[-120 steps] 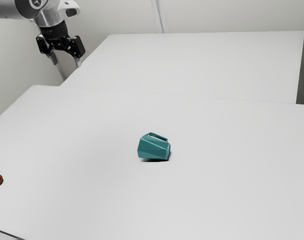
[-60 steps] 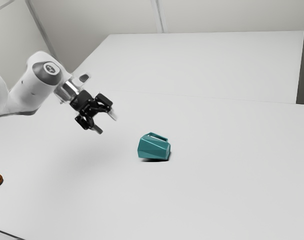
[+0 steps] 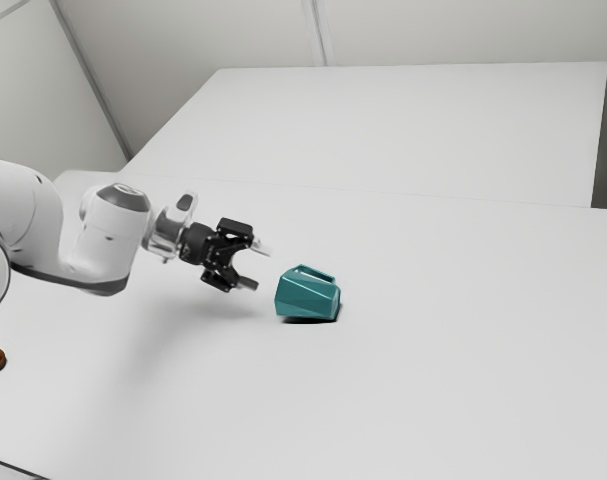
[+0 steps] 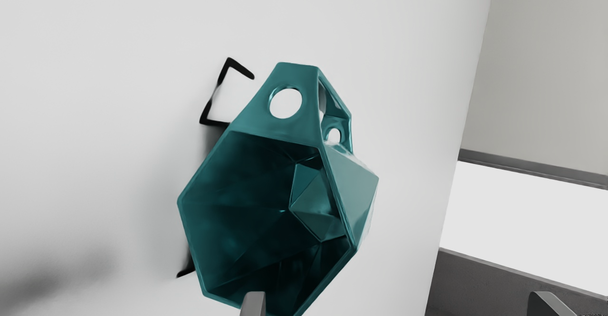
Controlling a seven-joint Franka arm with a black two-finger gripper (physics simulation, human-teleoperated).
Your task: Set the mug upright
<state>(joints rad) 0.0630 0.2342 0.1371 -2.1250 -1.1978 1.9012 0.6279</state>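
Lying on its side w/ handle [image 4: 298, 74] twd far side, mug [image 3: 307, 297] opens twd spread jaws.

The teal, faceted mug [image 3: 308, 297] is laid on its side on the white tabletop [image 3: 433, 350]. Its open mouth [image 4: 237, 202] is directed to the exterior view's left, and its pierced handle [image 4: 299, 76] is oriented toward the far side.
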